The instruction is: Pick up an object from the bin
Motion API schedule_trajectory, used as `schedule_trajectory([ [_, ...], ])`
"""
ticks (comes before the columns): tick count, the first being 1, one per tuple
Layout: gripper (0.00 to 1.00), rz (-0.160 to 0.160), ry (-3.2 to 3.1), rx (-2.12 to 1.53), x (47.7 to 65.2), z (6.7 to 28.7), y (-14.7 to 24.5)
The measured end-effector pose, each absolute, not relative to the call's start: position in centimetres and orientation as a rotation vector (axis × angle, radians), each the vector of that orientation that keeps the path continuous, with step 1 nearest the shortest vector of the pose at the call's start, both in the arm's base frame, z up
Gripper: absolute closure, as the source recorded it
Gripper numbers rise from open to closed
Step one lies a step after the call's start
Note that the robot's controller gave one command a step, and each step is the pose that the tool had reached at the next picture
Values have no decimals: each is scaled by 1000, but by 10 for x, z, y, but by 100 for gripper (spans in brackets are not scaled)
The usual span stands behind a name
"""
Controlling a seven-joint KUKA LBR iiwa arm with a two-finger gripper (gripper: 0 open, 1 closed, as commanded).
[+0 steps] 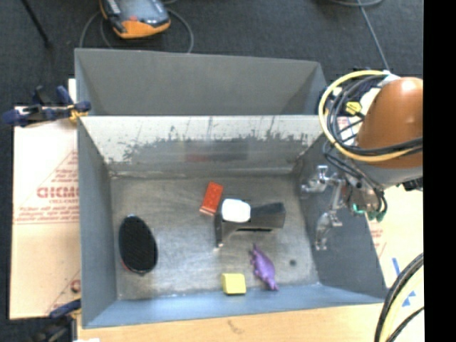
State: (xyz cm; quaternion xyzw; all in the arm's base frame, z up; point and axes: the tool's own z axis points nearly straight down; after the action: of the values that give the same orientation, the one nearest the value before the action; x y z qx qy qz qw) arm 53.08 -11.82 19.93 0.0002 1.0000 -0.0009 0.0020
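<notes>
A black oval brush [137, 244] lies at the left, a red block [211, 198] and a white-topped black tool [260, 218] sit in the middle, and a purple toy [263, 267] and a yellow cube [234, 283] lie near the front.

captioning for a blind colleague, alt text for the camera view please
A robot arm's gripper hangs over the right side of a grey metal bin, fingers open and empty. On the floor lie a black oval brush, a red block, a white piece on a black tool, a purple toy and a yellow cube.

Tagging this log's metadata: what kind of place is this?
Probably a robotics lab grasping cell: grey metal bin holding unrelated small things (purple toy, yellow block), robot gripper over its right side.
</notes>
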Motion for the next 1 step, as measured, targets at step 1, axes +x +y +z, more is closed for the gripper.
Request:
schedule_trajectory([
  [1, 0, -6, 3130, -104, 548, 168, -111],
])
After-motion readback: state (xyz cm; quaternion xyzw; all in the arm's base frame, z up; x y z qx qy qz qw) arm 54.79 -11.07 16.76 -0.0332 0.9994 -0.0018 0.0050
